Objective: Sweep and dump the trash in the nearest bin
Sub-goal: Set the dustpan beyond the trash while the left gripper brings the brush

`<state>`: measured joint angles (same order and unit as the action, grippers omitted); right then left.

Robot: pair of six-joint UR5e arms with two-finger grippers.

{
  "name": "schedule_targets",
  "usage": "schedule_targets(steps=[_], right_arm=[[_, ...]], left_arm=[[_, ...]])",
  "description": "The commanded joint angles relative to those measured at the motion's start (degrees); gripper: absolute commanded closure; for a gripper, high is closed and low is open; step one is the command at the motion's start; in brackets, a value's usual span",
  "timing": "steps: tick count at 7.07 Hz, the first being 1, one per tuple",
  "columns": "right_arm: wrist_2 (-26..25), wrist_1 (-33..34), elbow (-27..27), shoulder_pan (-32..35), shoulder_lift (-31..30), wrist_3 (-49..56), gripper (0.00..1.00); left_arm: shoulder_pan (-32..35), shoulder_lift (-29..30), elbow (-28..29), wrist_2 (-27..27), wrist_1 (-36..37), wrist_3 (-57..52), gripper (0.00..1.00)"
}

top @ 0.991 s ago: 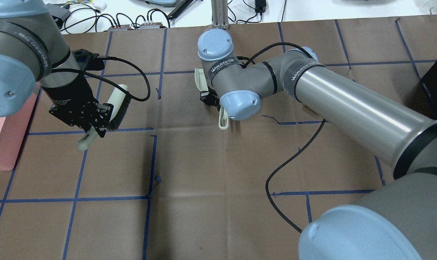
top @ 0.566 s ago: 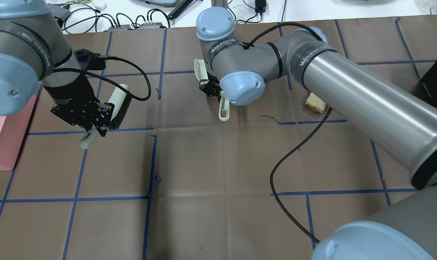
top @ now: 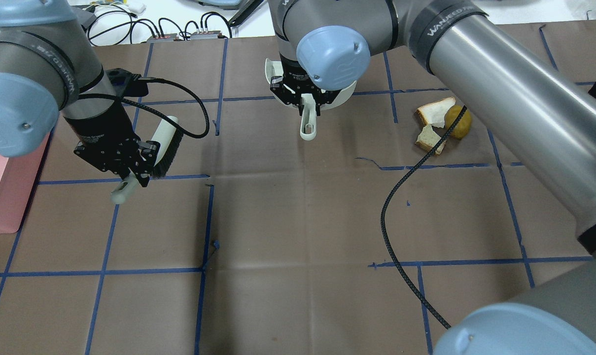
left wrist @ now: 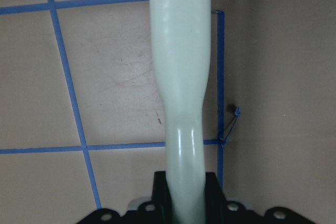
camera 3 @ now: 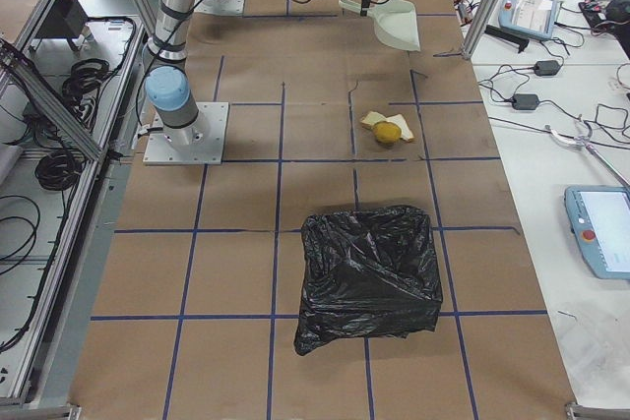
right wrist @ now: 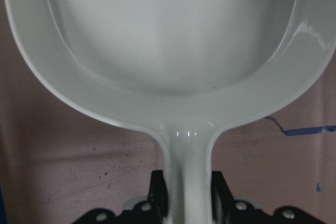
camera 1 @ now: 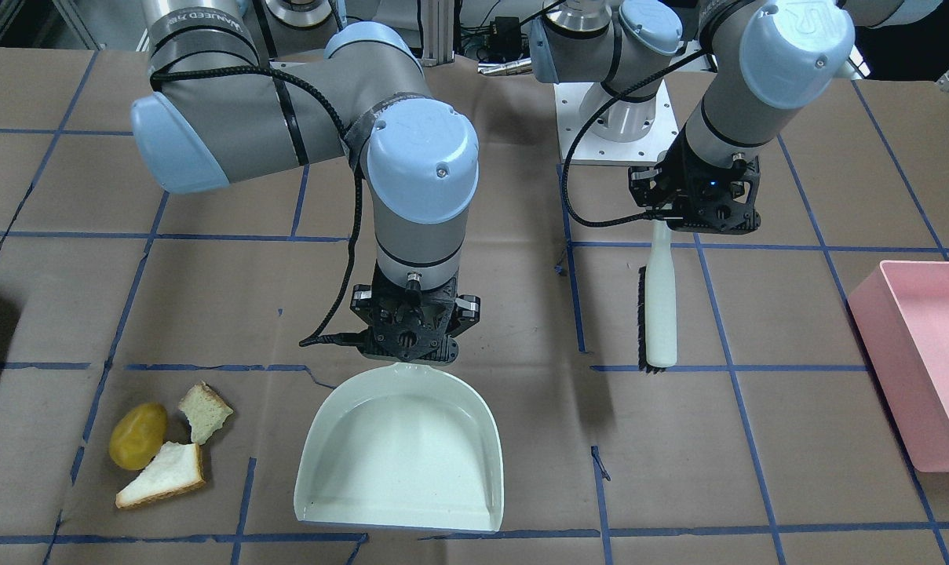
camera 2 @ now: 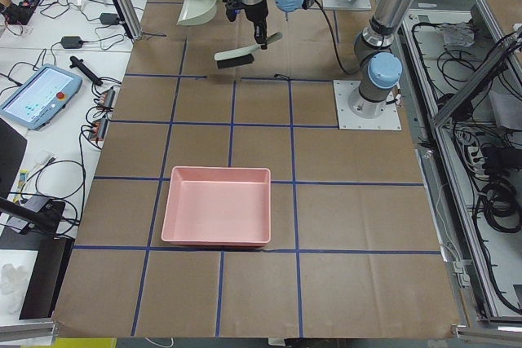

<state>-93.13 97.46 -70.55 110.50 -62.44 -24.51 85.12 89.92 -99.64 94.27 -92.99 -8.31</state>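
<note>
The trash lies on the brown table cover: a yellow lump with two bread pieces touching it, also seen as a lump and bread from overhead. My right gripper is shut on the handle of a pale green dustpan, which is empty and sits apart from the trash, to its right in the front view. My left gripper is shut on the handle of a pale brush with black bristles, held far from the trash.
A pink bin stands at the table's end on my left. A black bag-lined bin stands at the end on my right, closer to the trash. A black cable hangs from the right arm over the table.
The right arm has lifted the dustpan higher above the table, and the lump and both bread pieces have come into view from under the arm in the top view. The left arm and brush barely shifted.
</note>
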Motion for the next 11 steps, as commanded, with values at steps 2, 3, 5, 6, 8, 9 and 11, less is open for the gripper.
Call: schedule_targets(steps=[2, 3, 5, 6, 8, 9, 11], right_arm=[[-0.1, -5.4, 0.0, -5.5, -3.6, 13.5, 0.97], [-0.3, -6.7, -0.6, -7.5, -4.7, 20.1, 0.97], [-1.0, -9.8, -0.9, -12.3, -6.9, 35.6, 0.97], [-1.1, -11.2, -1.0, -15.4, -7.9, 43.0, 0.98], [-3.0, -12.7, -1.0, -22.4, -9.5, 58.3, 0.98], [-4.8, -12.8, -1.0, -25.6, -9.8, 67.0, 0.98], [-6.2, -12.7, -1.1, -32.2, -9.8, 82.4, 0.99]], left_arm=[[0.1, 0.1, 0.1, -0.1, -0.1, 0.0, 1.0], [0.1, 0.1, 0.1, -0.4, -0.2, 0.0, 1.0], [1.0, -0.3, 0.2, -1.0, -0.1, 0.2, 1.0], [3.4, 0.0, 0.4, -0.9, 0.0, 0.1, 1.0], [12.0, 2.3, 0.7, -6.3, 5.2, 3.4, 1.0], [15.3, 5.1, 1.7, -7.9, 7.1, 7.0, 1.0], [20.8, 9.0, 3.2, -7.9, 14.1, 10.0, 1.0]])
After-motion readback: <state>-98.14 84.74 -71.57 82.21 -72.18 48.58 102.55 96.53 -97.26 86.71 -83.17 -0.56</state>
